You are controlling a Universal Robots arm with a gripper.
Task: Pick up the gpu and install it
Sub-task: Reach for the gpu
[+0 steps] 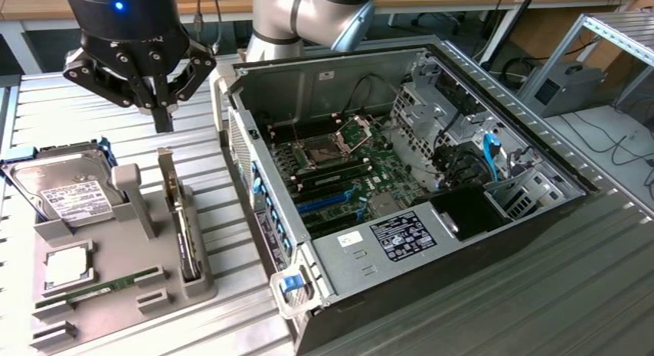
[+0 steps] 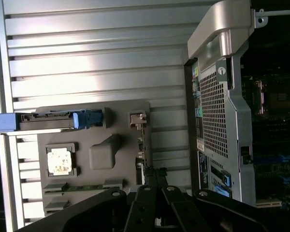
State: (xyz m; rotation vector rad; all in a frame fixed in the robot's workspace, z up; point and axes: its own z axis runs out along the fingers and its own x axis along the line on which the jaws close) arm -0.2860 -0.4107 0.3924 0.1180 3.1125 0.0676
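Pincer (image 1: 162, 125): fingers together, empty, above the grey tray (image 1: 107, 245) | gpu (image 1: 185, 233) stands on edge in the tray, along its side nearest the computer case (image 1: 348, 258) | we judge a clean grasp needs fingers parted, centred over the card's top edge, descending straight

Slatted table (image 1: 41, 111): grey parts tray (image 1: 118, 249), open computer case (image 1: 306, 84).

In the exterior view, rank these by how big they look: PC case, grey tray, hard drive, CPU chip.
Largest to smallest:
1. PC case
2. grey tray
3. hard drive
4. CPU chip
The gaps are clear, with no ties.
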